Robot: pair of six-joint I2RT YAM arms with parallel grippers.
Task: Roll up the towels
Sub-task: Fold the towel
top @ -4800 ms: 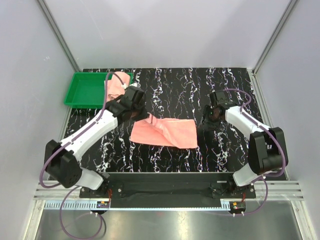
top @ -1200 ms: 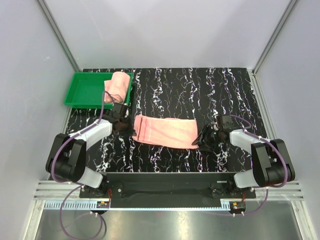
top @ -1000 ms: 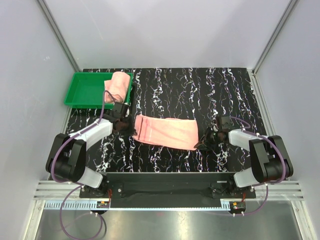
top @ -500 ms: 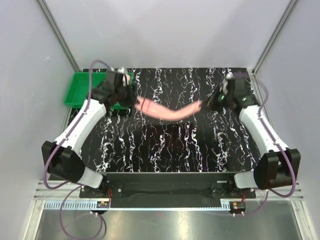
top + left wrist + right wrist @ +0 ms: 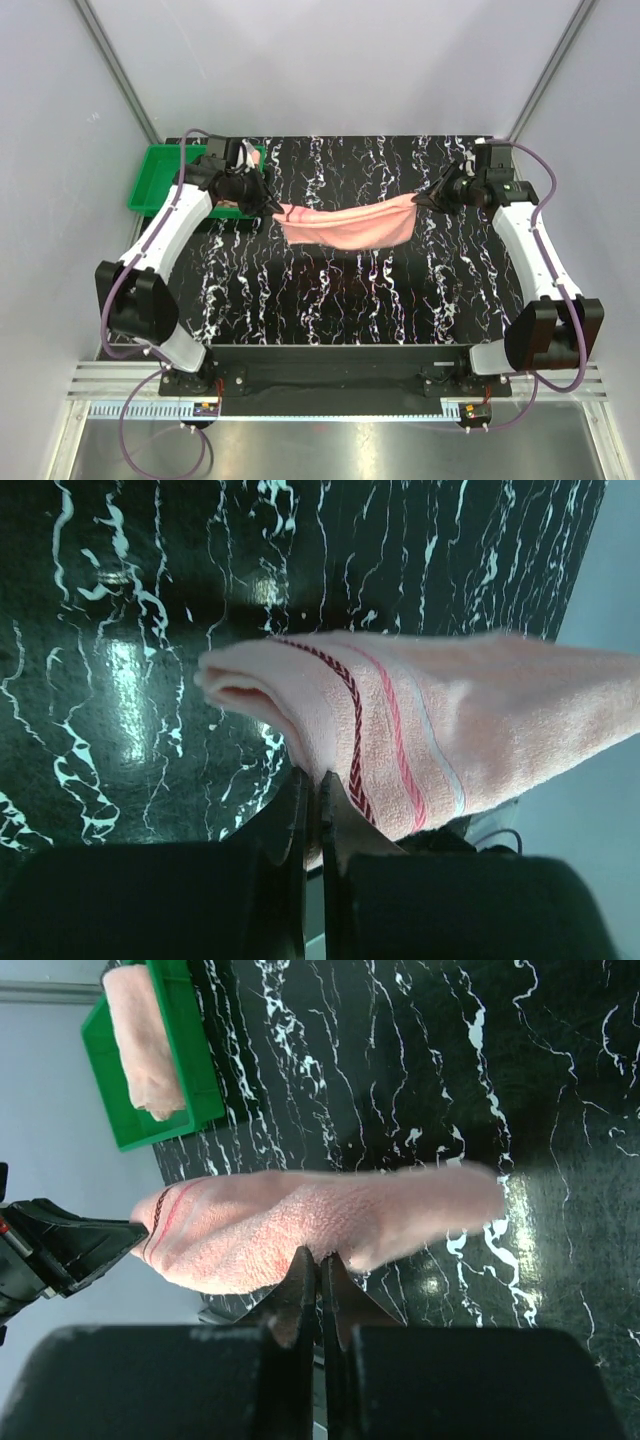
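The held towel [image 5: 345, 226] hangs in the air over the far half of the table [image 5: 330, 310], strung from left to right between the two arms. It sags in a shallow curve at its middle and appears to be clear of the surface. It looks gathered lengthwise into a long band, with dark red stripes [image 5: 352, 720] crossing it near the left end.

The left gripper [image 5: 274, 207] is pressed together on that striped end, pinching the cloth's edge between its fingertips. The right gripper [image 5: 420, 198] nips the opposite end in the same way. Both ends are held at about the same height and well apart. This probably draws the creases out and squares the band up, so that it can be laid flat and straight before any rolling starts. On that judgement, this towel's roll has not yet begun.

The second towel [image 5: 140, 1030] lies in the green tray [image 5: 195, 1055] at the far left corner of the table. It is bundled into a compact shape that looks already rolled. In the overhead view the left arm hides most of it.
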